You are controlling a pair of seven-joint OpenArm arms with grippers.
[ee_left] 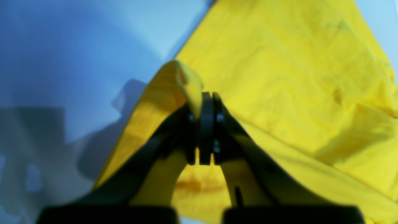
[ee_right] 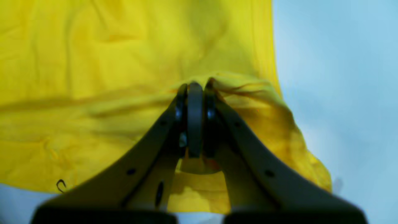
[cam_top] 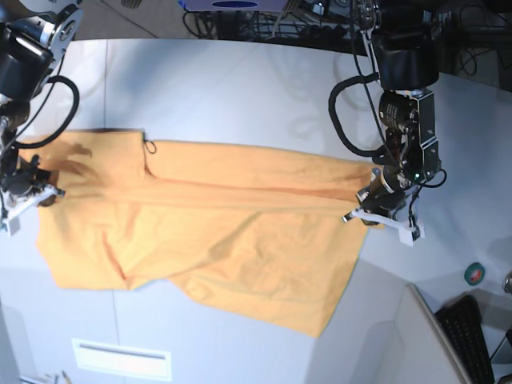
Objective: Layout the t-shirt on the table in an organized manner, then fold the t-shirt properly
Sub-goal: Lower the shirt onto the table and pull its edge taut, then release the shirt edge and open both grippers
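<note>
Both hands' tips apparently buried in t-shirt (cam_top: 216, 232) folds

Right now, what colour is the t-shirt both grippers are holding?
Plain orange-yellow; the t-shirt shows best in the base view, stretched across the table.

The t-shirt (cam_top: 216, 232) is soft matt cloth, orange-yellow, creased in shallow folds and ridges. In the wrist views its weave looks fine and dull, with darker stained-looking patches near the pinched edges. The table (cam_top: 240, 88) is smooth and pale, with a faint sheen that carries soft shadows. The left gripper (ee_left: 206, 102) has dark matt fingers that look like plastic, with small shiny screw heads. The right gripper (ee_right: 195, 90) looks the same, grey and matt.
</note>
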